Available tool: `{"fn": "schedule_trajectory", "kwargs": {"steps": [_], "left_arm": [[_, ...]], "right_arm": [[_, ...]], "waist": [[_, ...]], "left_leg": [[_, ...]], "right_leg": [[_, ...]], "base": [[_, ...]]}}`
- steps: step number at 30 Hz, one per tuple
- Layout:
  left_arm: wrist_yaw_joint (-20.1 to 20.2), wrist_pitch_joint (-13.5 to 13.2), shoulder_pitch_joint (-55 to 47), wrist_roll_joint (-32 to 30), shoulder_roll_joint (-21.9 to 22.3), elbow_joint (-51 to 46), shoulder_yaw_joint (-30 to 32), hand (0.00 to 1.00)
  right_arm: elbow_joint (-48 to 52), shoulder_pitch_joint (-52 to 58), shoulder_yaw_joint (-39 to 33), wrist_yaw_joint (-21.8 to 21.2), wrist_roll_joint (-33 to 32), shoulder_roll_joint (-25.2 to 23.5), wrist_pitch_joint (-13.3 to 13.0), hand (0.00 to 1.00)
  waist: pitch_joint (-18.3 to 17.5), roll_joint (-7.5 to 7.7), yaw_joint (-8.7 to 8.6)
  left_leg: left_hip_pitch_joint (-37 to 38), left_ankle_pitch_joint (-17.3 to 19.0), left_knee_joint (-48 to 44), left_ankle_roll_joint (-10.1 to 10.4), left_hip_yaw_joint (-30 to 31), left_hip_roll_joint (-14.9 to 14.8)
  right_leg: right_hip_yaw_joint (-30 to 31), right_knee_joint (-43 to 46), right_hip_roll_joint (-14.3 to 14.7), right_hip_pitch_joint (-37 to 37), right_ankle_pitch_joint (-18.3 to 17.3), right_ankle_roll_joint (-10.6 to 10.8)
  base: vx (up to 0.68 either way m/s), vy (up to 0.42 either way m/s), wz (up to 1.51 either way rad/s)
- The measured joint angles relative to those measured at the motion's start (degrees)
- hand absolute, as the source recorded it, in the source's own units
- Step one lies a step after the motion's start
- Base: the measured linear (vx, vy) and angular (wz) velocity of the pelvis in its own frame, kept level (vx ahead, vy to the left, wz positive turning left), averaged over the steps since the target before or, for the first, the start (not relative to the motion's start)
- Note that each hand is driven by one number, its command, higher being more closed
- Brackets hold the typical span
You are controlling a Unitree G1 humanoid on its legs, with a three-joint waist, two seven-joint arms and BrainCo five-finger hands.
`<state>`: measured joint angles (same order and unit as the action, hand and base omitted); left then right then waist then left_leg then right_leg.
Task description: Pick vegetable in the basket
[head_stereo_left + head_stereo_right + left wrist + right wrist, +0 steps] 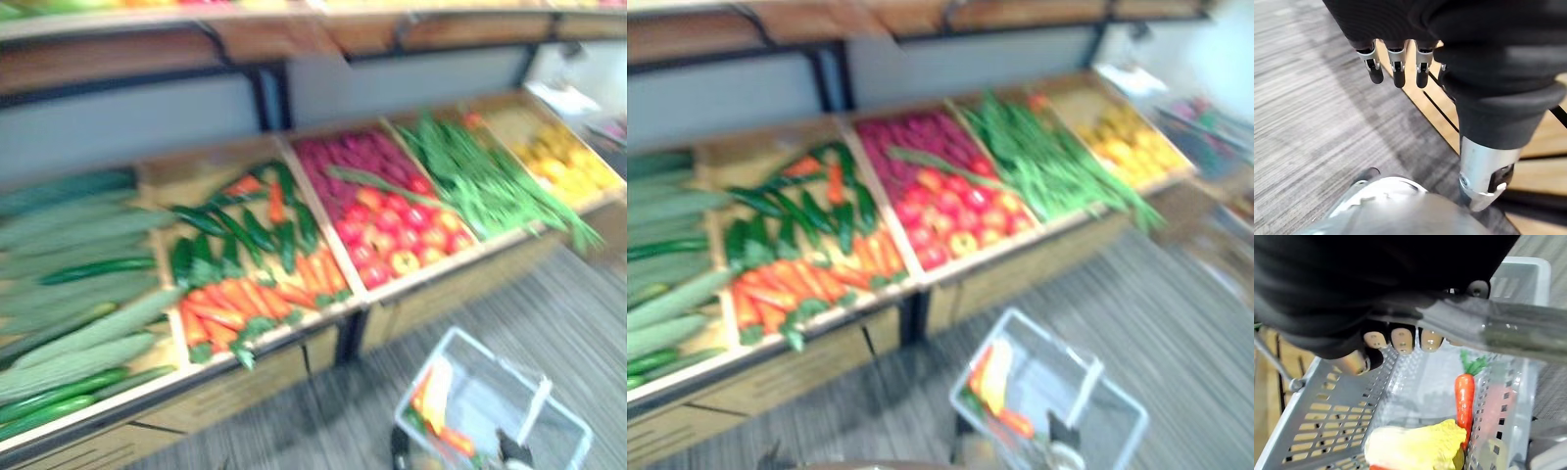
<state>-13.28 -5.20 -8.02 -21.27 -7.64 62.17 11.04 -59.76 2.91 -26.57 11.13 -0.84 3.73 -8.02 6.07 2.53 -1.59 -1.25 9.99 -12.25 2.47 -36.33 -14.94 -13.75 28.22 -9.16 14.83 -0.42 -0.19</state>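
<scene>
A grey plastic basket (554, 406) hangs low over the floor in front of the stand. My right hand (1400, 339) is shut on its grey handle (1498, 328), fingers curled round the bar. Inside lie an orange carrot (1465, 399) with a green top and a pale yellow leafy vegetable (1418, 448). My left hand (1396, 66) hangs beside the wooden base of the stand, its fingers straight and holding nothing.
The sloping wooden stand holds bins of cucumbers (78, 284), green peppers (235, 235) above carrots (245, 299), red and pink produce (397, 230), green beans (480, 176) and yellow produce (563, 162). A shelf (294, 39) runs above. Grey striped floor (549, 313) lies in front.
</scene>
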Motion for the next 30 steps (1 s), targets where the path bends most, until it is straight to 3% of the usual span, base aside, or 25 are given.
{"fn": "schedule_trajectory", "kwargs": {"steps": [2, 3, 4, 5, 6, 7, 8, 9, 10, 11, 13, 15, 17, 20, 21, 22, 23, 24, 26, 28, 30], "left_arm": [[0.9, 0.3, -0.4, 0.3, -0.4, 0.1, -0.1, 0.00], [1.1, 0.4, -0.6, 0.3, -0.5, 0.3, -0.1, 0.00], [1.1, 0.4, -0.7, 0.3, -0.6, 0.4, 0.0, 0.00], [1.2, 0.5, -0.6, 0.3, -1.4, 0.5, 0.3, 0.00], [1.5, 0.7, -0.5, 0.2, -1.3, 1.1, 0.3, 0.00], [1.8, 0.8, -0.1, 0.2, -1.2, 1.3, 0.1, 0.00], [2.2, 0.5, 0.4, 0.1, -0.3, 1.4, 0.0, 0.00], [2.1, 0.5, 0.8, 0.2, 0.3, 1.3, -0.4, 0.00], [2.1, 1.0, 1.8, 0.2, -1.0, 1.7, -0.5, 0.00], [2.1, 0.9, 2.4, 0.2, -1.3, 1.5, -0.6, 0.00], [2.0, 0.9, 2.8, 0.2, -1.5, 1.6, -1.3, 0.00], [1.7, 0.7, 2.9, 0.2, -1.1, 1.3, -2.6, 0.00], [1.0, 0.7, 3.3, 0.2, 0.6, 1.1, -2.9, 0.00], [0.9, 0.8, 3.1, 0.2, 1.0, 1.0, -4.4, 0.00], [0.8, 0.9, 2.8, 0.2, 1.1, 1.0, -4.6, 0.00], [0.7, 0.8, 2.4, 0.0, 1.2, 0.9, -4.5, 0.00], [0.6, 0.7, 1.5, -0.1, 1.4, 0.5, -4.3, 0.00], [0.5, 0.7, 1.5, -0.1, 1.5, 0.5, -4.3, 0.00], [0.0, 0.6, 1.2, 0.4, 2.7, 0.5, -3.3, 0.00], [0.0, 0.4, 1.2, 0.6, 2.9, 0.6, -3.2, 0.00], [-0.1, 0.2, 1.3, 0.9, 2.2, 0.3, -2.6, 0.00]], "right_arm": [[-1.7, 1.3, 0.4, 0.0, -0.2, 0.2, -0.2, 1.00], [-1.9, 1.4, 0.5, 0.2, -0.2, 0.3, -0.2, 1.00], [-1.9, 1.4, 0.4, 0.3, -0.2, 0.4, -0.2, 1.00], [-2.1, 1.3, 0.6, 0.3, 0.0, 0.4, 0.1, 1.00], [-1.9, 0.7, 1.6, 0.2, 0.4, 0.5, 0.3, 1.00], [-2.1, 0.2, 1.4, 0.2, 0.4, 0.6, 0.4, 1.00], [-3.3, -0.7, 0.8, 0.4, 0.4, 1.6, 0.5, 1.00], [-4.5, -1.4, 0.8, 0.4, 0.4, 2.4, 1.0, 1.00], [-4.9, -1.8, 1.7, 0.5, 0.4, 1.7, 1.5, 1.00], [-5.2, -2.2, 2.3, 0.4, 0.5, 1.8, 1.6, 1.00], [-5.3, -2.3, 2.8, 0.5, 0.7, 2.0, 1.8, 1.00], [-5.3, -0.2, 2.8, 0.5, 0.7, 2.3, 1.8, 1.00], [-5.4, 0.7, 2.9, 0.6, 0.6, 3.2, 1.6, 1.00], [-5.3, -0.1, 4.0, 0.4, 0.6, 4.0, 1.5, 1.00], [-5.3, -0.1, 4.6, 0.3, 0.6, 4.3, 1.4, 1.00], [-5.3, -0.3, 4.8, 0.3, 0.7, 4.3, 1.4, 1.00], [-5.3, -1.2, 6.0, 0.2, 0.7, 4.6, 1.1, 1.00], [-5.3, -1.6, 6.3, 0.2, 0.7, 4.9, 1.0, 1.00], [-6.4, -3.8, 6.9, -0.1, 0.8, 5.9, 0.9, 1.00], [-6.4, -3.9, 6.9, -0.1, 0.8, 6.1, 0.7, 1.00], [-6.5, -2.6, 6.6, -0.3, 0.8, 5.2, 0.5, 1.00]], "waist": [[-0.2, 0.61, 0.14], [-0.3, 0.81, 0.11], [-0.5, 1.10, 0.11], [-1.2, 2.38, 0.61], [-1.2, 1.18, 0.88], [-1.7, 1.08, 0.56], [-2.2, -0.04, 0.54], [-2.1, -0.62, 0.44], [-2.1, 1.16, 0.34], [-1.7, 1.68, 0.32], [-1.0, 0.22, -0.01], [-1.2, -1.45, -0.11], [-2.0, -3.59, -1.22], [-1.2, -4.22, -1.30], [-1.0, -4.13, -1.36], [-0.6, -3.81, -1.36], [-0.3, -3.59, -0.92], [-0.2, -3.69, -0.72], [0.3, -4.50, 1.08], [0.7, -5.09, 0.95], [1.1, -3.79, 0.25]], "left_leg": [[0.9, -0.9, 0.2, -0.2, -5.2, -0.6], [0.9, -1.2, 0.1, -0.3, -7.1, -0.7], [0.7, -1.3, -0.5, -0.3, -8.6, -0.7], [0.2, -1.2, -2.9, -0.3, -12.3, -1.4], [-2.8, 0.2, -6.3, 0.6, -13.9, -3.8], [-4.8, 1.3, -5.2, 0.7, -12.8, -1.8], [-5.7, -1.9, 0.7, -2.4, -11.7, 1.4], [-5.8, -4.3, 0.8, -4.4, -15.5, 0.5], [-8.4, -3.9, -3.2, -4.7, -17.7, -0.4], [-8.7, -3.5, -5.3, -5.0, -19.0, -1.7], [-7.0, -3.1, -11.5, -4.7, -21.8, -7.8], [-5.3, -3.3, -13.9, -4.4, -21.0, -10.9], [-3.6, -4.6, -12.0, -2.4, -21.6, -12.0], [0.6, -7.9, -9.5, 1.4, -23.9, -12.0], [1.4, -9.1, -9.9, 1.7, -22.5, -12.1], [1.3, -11.0, -11.8, 1.9, -16.3, -12.0], [-0.7, -9.6, -13.2, 3.6, -2.7, -8.7], [-0.9, -8.2, -12.4, 4.3, 0.8, -6.9], [-0.5, -1.5, -5.9, 5.5, 24.0, 4.8], [0.3, -0.7, -4.0, 4.5, 26.5, 6.1], [1.6, 0.3, -2.7, 4.9, 27.4, 6.4]], "right_leg": [[-3.1, 14.8, -4.3, -2.7, -1.9, -0.4], [-3.0, 15.8, -6.0, -4.6, -1.3, 0.3], [-3.1, 15.1, -7.4, -5.8, -0.3, 0.7], [-4.0, 9.3, -7.6, -7.3, 0.0, 2.1], [-6.3, 2.4, -5.0, -8.4, 0.1, 0.4], [-5.1, -2.2, -4.7, -8.6, 0.0, 0.4], [-4.2, -4.0, -5.0, -8.9, -1.8, 1.5], [-5.7, -2.0, -6.7, -8.0, -3.3, 4.8], [-6.0, -7.7, -7.9, -8.7, -4.9, 8.2], [-6.9, -10.4, -7.0, -9.5, -5.3, 8.8], [-8.3, -16.9, -3.4, -12.6, -5.3, 8.7], [-9.3, -20.2, -1.0, -16.5, -5.8, 8.0], [-9.4, -20.7, 0.9, -16.6, -6.0, 7.6], [-6.8, -20.1, 1.9, -16.5, -7.0, 6.0], [-5.4, -20.1, 2.1, -16.7, -7.1, 5.8], [-2.9, -20.1, 2.1, -17.0, -7.1, 5.8], [2.3, -20.2, 1.4, -17.0, -7.2, 5.6], [3.4, -20.2, 1.0, -16.8, -7.2, 5.6], [12.1, -20.3, 0.9, -14.6, -7.2, 5.6], [13.6, -20.1, 2.2, -14.3, -7.2, 5.6], [14.4, -20.9, 2.5, -14.0, -6.8, 6.3]], "base": [[-0.09, 0.039, -1.14], [-0.05, -0.010, -1.05], [-0.04, -0.077, -1.36], [-0.07, -0.167, -1.65], [-0.14, -0.162, -1.58], [-0.30, -0.113, -1.22], [-0.36, -0.030, -1.37], [-0.29, -0.114, -1.54], [-0.11, -0.194, -1.45], [0.00, -0.345, -1.25], [0.01, -0.373, -1.15], [-0.01, -0.315, -0.50], [-0.02, -0.229, -0.32], [-0.03, -0.100, -0.58], [-0.05, -0.146, -0.83], [-0.05, -0.171, -1.24], [-0.04, -0.109, -1.19], [-0.04, 0.018, -1.57], [-0.07, 0.200, -1.81], [-0.06, 0.157, -0.92], [-0.08, 0.125, -0.27]]}}
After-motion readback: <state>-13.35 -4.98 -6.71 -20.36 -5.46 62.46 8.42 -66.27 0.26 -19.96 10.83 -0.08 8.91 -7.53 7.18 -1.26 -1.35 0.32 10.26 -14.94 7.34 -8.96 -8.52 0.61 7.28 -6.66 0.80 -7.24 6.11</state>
